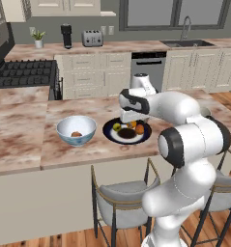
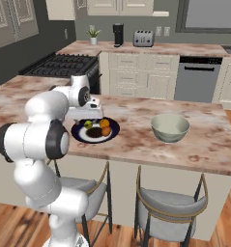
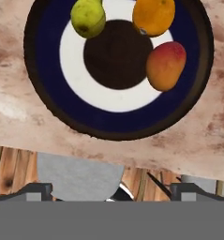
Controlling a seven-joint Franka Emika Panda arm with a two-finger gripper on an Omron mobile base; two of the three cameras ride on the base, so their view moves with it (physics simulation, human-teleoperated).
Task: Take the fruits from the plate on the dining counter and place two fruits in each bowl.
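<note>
Plate (image 3: 43, 89) on dining counter (image 1: 20, 144) — three fruits on its inner ring: yellow-green (image 3: 88, 18), orange (image 3: 153, 15), orange-red (image 3: 166, 64). Gripper (image 3: 111, 190) released, above the plate's near rim — fruits lie ahead.

A home kitchen: gas stove (image 1: 22, 73), toaster (image 1: 92, 38), sink faucet (image 1: 185, 27), dishwasher (image 2: 197, 78), marbled dining counter (image 2: 209, 144).

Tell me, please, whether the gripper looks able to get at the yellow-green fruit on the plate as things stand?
Probably yes: the gripper hangs open above the plate, and the yellow-green fruit sits uncovered, apart from its neighbours.
</note>
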